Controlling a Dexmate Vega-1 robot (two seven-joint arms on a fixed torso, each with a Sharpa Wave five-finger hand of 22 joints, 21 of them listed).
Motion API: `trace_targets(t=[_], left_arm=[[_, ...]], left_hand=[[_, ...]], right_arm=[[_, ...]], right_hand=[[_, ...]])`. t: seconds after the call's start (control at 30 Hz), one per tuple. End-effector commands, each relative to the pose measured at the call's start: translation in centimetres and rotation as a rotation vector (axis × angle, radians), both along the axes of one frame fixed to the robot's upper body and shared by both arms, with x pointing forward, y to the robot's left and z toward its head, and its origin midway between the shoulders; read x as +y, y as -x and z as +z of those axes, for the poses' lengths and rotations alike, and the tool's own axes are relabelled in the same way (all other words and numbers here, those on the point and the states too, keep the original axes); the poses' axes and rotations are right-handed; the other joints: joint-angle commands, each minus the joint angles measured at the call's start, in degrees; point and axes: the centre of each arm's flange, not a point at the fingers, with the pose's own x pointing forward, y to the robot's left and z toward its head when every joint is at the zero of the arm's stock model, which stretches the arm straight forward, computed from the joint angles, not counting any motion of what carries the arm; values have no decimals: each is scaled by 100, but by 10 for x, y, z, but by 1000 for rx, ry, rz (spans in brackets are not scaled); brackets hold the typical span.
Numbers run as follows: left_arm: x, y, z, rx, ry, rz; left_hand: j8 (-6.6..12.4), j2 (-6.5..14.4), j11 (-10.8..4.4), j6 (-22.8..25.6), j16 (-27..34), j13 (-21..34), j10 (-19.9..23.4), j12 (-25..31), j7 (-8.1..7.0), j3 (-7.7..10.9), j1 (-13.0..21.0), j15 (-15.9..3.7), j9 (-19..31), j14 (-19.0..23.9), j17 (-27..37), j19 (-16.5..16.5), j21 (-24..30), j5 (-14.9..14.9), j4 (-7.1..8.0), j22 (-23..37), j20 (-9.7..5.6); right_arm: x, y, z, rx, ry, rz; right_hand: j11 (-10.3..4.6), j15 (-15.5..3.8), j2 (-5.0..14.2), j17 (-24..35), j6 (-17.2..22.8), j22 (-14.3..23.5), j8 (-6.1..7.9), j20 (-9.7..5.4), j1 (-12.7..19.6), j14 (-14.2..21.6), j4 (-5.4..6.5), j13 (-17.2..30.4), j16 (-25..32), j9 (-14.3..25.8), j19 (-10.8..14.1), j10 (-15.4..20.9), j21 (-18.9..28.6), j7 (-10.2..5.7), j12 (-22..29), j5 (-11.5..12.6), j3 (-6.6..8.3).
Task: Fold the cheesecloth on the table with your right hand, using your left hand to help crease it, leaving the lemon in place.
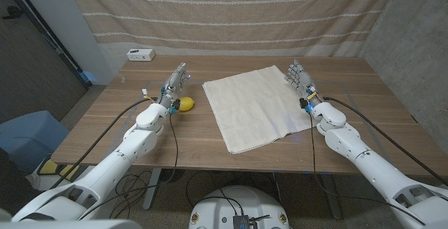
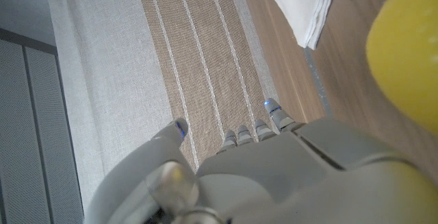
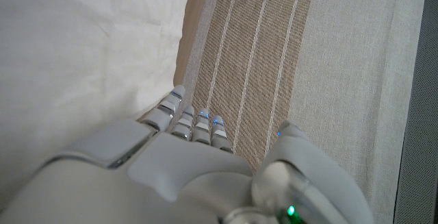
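Wooden table (image 1: 105,127) carried the cheesecloth (image 1: 255,108) flat mid-table, unfolded. Right hand (image 1: 299,79) waited at its right edge, left hand (image 1: 175,83) stood just beside the lemon (image 1: 186,104); fingers apart, holding nothing.

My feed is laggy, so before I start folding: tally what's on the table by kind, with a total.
Cheesecloth: 1, spread flat
Lemon: 1, beside the left robot hand
Small white box: 1, at the far left corner
Total: 3
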Motion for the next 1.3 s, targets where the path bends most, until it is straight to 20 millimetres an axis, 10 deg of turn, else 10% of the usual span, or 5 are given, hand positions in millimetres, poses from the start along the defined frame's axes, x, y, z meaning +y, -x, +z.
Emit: trace_targets(t=[0.03,0.2,0.3,0.63,1.3], left_arm=[[-5,11,25,-126,-177,141],[-11,15,36,-161,-277,203],[-15,14,43,-175,-358,221],[-38,18,60,-245,-576,269],[-82,33,57,-330,-916,270]], left_hand=[[79,0,32,238,11,18,283,80,-65,112,188,-27,31,10,-6,-256,-30,-53,-188,14,9],[105,-128,112,934,18,26,776,114,-146,127,373,270,43,469,1,-47,-122,-290,-580,36,432],[111,-150,444,1422,52,49,1306,204,-57,147,423,428,57,884,12,162,-149,-383,-778,59,740],[129,-106,491,2053,91,75,1829,253,3,235,445,579,75,1438,32,353,-191,-396,-952,85,1273],[136,-63,428,2440,70,88,2154,277,13,343,464,552,86,1665,39,487,-205,-378,-1035,98,1355]], right_arm=[[5,3,11,6,68,-60],[7,3,20,12,129,-94],[10,2,26,12,158,-116],[19,1,48,4,247,-194],[39,-8,84,-19,433,-301]], right_hand=[[66,224,38,0,108,27,41,310,276,84,-181,9,70,25,54,83,45,-58,36,27,162],[103,388,133,9,373,43,93,585,624,384,-445,18,141,30,153,359,85,-248,103,-47,412],[137,429,168,15,522,49,117,640,775,538,-560,23,174,33,213,504,107,-299,130,-86,534],[118,359,353,49,784,59,145,578,1058,700,-687,32,206,39,312,719,138,-325,153,-115,867],[71,302,373,90,879,62,114,535,1235,746,-701,37,218,44,384,785,156,-337,127,-99,1169]])
